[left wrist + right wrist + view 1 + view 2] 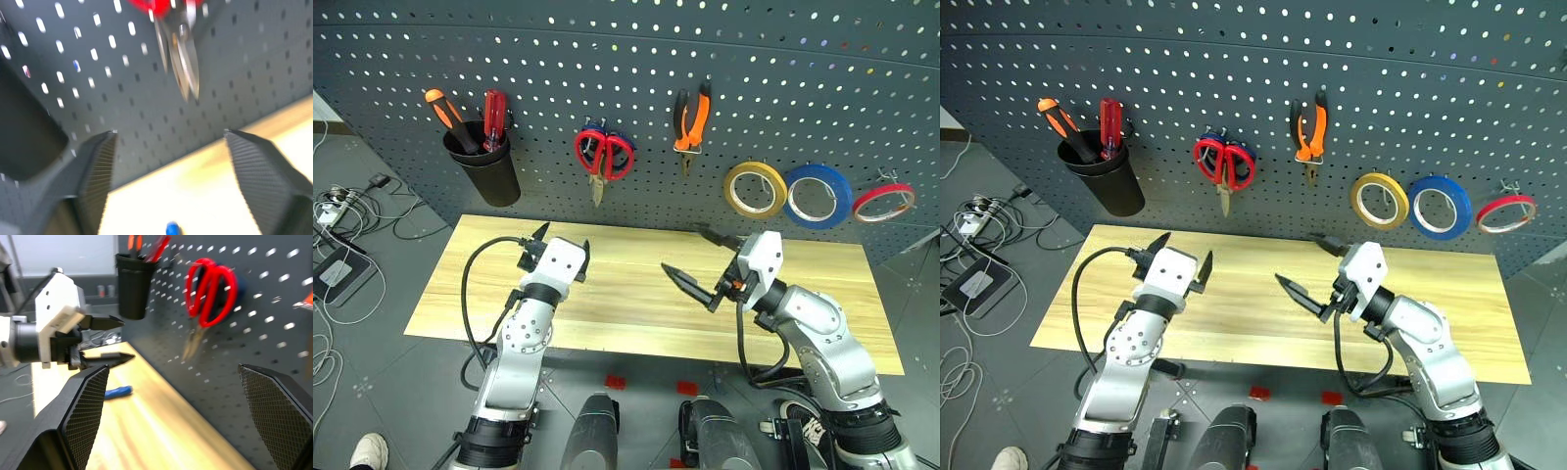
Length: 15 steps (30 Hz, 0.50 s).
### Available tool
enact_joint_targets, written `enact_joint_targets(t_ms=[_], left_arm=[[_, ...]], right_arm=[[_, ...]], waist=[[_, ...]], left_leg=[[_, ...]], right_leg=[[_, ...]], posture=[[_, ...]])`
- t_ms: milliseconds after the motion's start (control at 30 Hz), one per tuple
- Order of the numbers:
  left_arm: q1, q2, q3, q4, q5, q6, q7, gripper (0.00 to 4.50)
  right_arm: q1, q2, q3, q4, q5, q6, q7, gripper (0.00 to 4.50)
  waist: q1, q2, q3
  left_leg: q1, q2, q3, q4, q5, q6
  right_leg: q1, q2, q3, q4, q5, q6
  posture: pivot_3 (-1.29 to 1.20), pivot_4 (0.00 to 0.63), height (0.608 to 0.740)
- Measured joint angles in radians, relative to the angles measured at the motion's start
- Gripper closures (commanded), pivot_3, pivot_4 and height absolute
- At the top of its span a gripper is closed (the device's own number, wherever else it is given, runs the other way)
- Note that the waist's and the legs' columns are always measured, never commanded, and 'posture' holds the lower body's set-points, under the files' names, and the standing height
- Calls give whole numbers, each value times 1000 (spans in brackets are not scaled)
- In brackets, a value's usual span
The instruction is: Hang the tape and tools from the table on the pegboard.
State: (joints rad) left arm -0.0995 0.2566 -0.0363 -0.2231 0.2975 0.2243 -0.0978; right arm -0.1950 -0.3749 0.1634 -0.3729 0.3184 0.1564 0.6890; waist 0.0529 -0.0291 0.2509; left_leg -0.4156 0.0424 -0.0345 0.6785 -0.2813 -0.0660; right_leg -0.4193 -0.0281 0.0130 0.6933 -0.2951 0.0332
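Nearly everything is already up on the pegboard (636, 59): the red-handled scissors (604, 155) at centre, the orange-and-black pliers (691, 122) to their right, the yellow-tan tape roll (755, 189) further right. The small blue-handled screwdriver (117, 392) lies on the counter (636, 313), under the left pincer (564, 254), whose fingers stand wide apart and empty. The right pincer (702, 264), at mid-frame, is also spread and holds nothing. The risk I see is the slim, round screwdriver rolling away if a fingertip nudges it before the fingers meet. The left pincer also sits close below the scissor blades, so a careless lift could knock them off their hook.
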Motion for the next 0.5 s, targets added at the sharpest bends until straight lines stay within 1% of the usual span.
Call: enact_joint_targets(t_ms=[67, 100, 200, 333, 500], left_arm=[[16, -18, 10, -5, -13, 60, -1, 73], [21, -27, 23, -7, -24, 94, -2, 73], [25, -30, 86, -17, -61, 207, -6, 73], [-41, 35, 190, 45, -146, 344, -69, 73], [-153, 117, 248, 154, -221, 398, -135, 73]], right_arm=[[-7, 0, 29, 8, -10, -3, 21, 0], [-19, 2, 43, 17, -15, -3, 31, 0], [-64, 9, 74, 41, -21, 9, 51, 0], [-148, 53, 125, 84, -23, 56, 62, 0], [-191, 87, 153, 107, -24, 102, 65, 0]], waist=[[-1, 0, 1], [-1, -1, 3], [-3, 0, 20], [-2, 0, 56], [1, 1, 96]], left_leg=[[1, 0, 0, 0, -1, 1], [1, 0, 0, 0, -1, 1], [2, 2, -1, 1, -1, 2], [5, 2, -4, 1, -1, 2], [5, 2, -6, 1, -1, 2]], right_leg=[[0, 0, 0, 0, 0, 0], [0, 1, 1, 0, 0, 0], [1, 3, 1, 2, 0, 0], [3, 4, 0, 4, -1, -2], [4, 4, 0, 4, -1, -2]], posture=[[143, 323, 740], [145, 331, 740], [150, 375, 740], [162, 418, 740], [166, 462, 740]])
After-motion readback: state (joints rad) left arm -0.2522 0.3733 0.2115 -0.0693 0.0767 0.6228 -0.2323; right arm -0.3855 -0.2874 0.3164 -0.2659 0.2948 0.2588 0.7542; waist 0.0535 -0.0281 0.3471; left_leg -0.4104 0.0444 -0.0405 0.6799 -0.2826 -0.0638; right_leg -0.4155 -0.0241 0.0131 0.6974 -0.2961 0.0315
